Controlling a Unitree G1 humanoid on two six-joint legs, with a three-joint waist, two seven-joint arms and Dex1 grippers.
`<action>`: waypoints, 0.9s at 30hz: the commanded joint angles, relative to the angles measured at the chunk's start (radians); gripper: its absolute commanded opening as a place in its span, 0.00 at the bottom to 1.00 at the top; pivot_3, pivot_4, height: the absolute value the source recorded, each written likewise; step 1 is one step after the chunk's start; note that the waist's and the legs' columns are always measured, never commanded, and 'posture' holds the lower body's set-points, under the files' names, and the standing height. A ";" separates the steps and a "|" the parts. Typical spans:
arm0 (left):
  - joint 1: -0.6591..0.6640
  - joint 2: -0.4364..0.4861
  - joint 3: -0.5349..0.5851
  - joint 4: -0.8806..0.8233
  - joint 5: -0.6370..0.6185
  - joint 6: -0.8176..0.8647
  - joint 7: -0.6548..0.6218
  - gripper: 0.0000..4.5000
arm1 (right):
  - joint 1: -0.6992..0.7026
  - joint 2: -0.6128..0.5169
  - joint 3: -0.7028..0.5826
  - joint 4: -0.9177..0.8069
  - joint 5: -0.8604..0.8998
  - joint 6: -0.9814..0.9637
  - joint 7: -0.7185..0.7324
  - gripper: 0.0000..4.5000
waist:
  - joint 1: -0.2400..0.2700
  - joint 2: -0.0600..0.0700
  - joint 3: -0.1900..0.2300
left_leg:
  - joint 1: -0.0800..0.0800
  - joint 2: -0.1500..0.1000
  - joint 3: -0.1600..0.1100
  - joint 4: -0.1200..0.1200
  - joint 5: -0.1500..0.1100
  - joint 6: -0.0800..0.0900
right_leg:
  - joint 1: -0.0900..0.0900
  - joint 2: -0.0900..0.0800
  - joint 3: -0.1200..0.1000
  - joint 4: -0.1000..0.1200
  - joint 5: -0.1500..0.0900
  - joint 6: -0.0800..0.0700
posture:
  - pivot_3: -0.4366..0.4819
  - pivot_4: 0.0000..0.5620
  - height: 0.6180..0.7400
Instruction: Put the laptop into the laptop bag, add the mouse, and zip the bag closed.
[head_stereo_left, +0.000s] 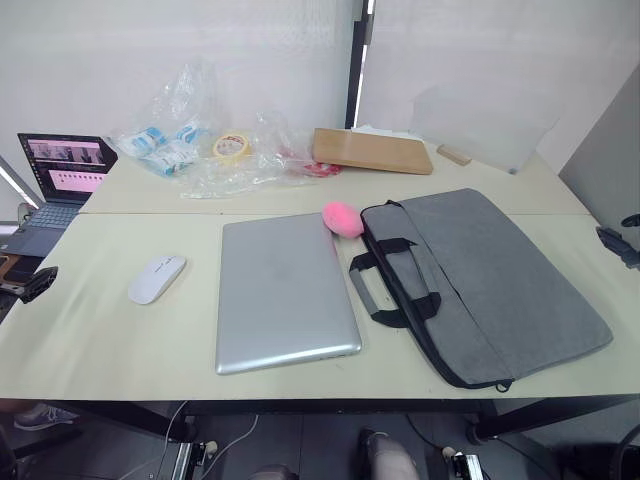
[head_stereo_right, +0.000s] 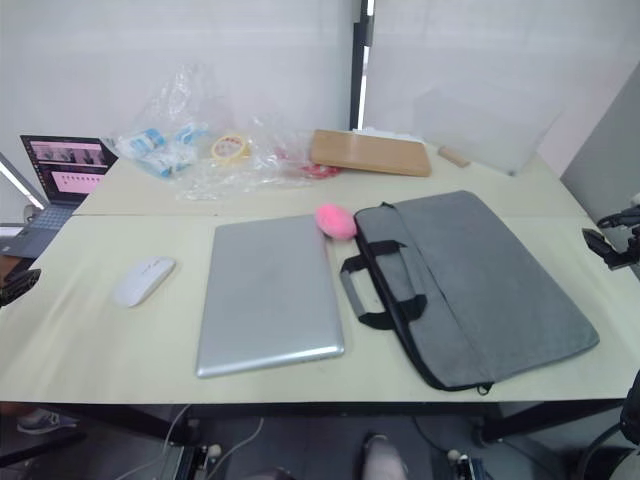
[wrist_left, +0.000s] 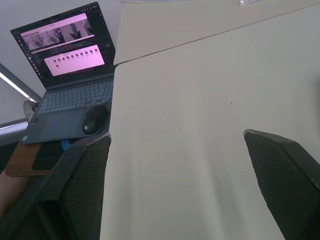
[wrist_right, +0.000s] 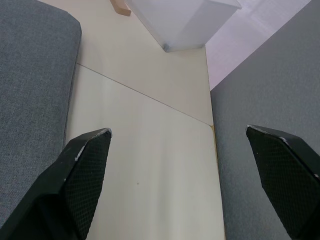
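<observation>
The silver-grey laptop (head_stereo_left: 285, 295) lies shut and flat in the middle of the table. To its right the grey laptop bag (head_stereo_left: 490, 280) lies flat, its black handles (head_stereo_left: 395, 285) turned toward the laptop. The white mouse (head_stereo_left: 157, 278) rests left of the laptop. My left gripper (head_stereo_left: 32, 284) hovers at the table's left edge, well left of the mouse, and the left wrist view shows it open (wrist_left: 177, 135) over bare tabletop. My right gripper (head_stereo_right: 612, 240) is at the table's right edge beyond the bag, open (wrist_right: 178, 130), with the bag's fabric (wrist_right: 30, 90) beside it.
A fluffy pink ball (head_stereo_left: 343, 218) sits between the laptop's far corner and the bag. A small dark laptop (head_stereo_left: 60, 170) with a lit pinkish screen stands far left. Plastic bags (head_stereo_left: 175, 140), a tape roll (head_stereo_left: 232, 147) and a brown box (head_stereo_left: 372, 150) line the back. A grey partition (wrist_right: 270, 75) stands right.
</observation>
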 joint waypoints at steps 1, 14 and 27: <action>-0.009 0.031 -0.004 -0.005 0.014 -0.021 0.008 0.99 | -0.002 -0.019 -0.012 -0.009 0.006 -0.013 -0.006 1.00 | 0.000 0.000 0.000 | 0.000 0.000 0.000 0.000 0.000 0.000 | 0.000 0.000 0.000 0.000 0.000 0.000 | 0.48 0.27 1.00; -0.020 0.039 0.007 0.009 0.006 -0.028 0.015 0.99 | -0.008 -0.015 -0.010 -0.009 0.006 -0.011 -0.002 1.00 | -0.001 0.000 0.000 | 0.000 0.000 0.000 0.000 0.000 0.000 | 0.000 0.000 0.000 0.000 0.000 0.000 | 0.48 0.27 1.00; 0.024 0.082 0.051 -0.061 -0.047 0.010 -0.093 0.99 | -0.045 0.004 0.021 -0.051 -0.003 -0.012 0.048 1.00 | -0.006 0.000 0.000 | 0.000 0.000 0.000 0.000 0.000 0.000 | -0.001 0.000 0.000 0.000 0.000 0.000 | 0.48 0.27 1.00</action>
